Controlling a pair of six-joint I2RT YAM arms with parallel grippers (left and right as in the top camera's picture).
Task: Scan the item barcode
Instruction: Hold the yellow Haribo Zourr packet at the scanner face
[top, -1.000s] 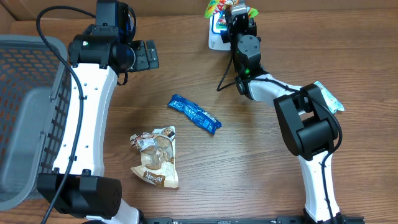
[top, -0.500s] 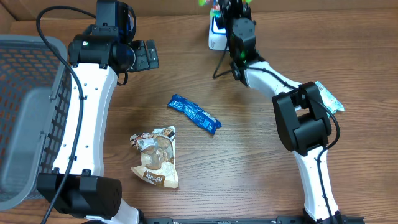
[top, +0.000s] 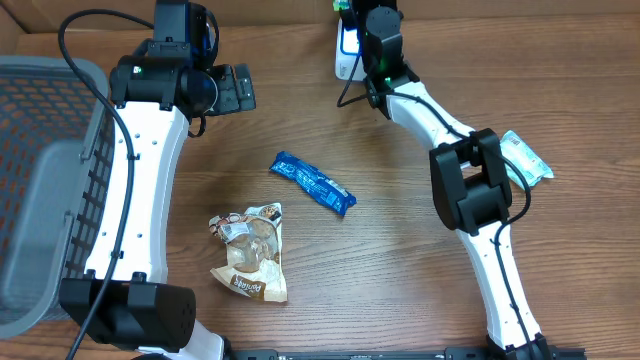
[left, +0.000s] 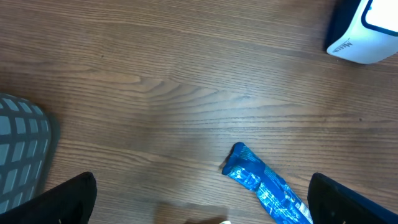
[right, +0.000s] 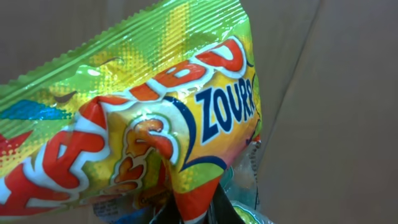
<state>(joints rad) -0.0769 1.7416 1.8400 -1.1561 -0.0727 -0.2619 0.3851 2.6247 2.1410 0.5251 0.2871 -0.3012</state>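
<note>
Because the sweet bag (right: 155, 124) was a light, crinkly film pouch, it would likely flex and slip — best pinched at a sealed edge. The right tool (top: 366, 10) was clamped on a fold of it, holding it up by the scanner (top: 347, 55); the left tool (left: 202, 199) gaped wide, empty, over the counter (left: 186, 93).

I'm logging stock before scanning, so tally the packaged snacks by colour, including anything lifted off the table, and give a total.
Blue wrapper: 1
Tan snack bag: 1
White and teal packet: 1
Yellow-green Haribo candy bag: 1
Total: 4
</note>
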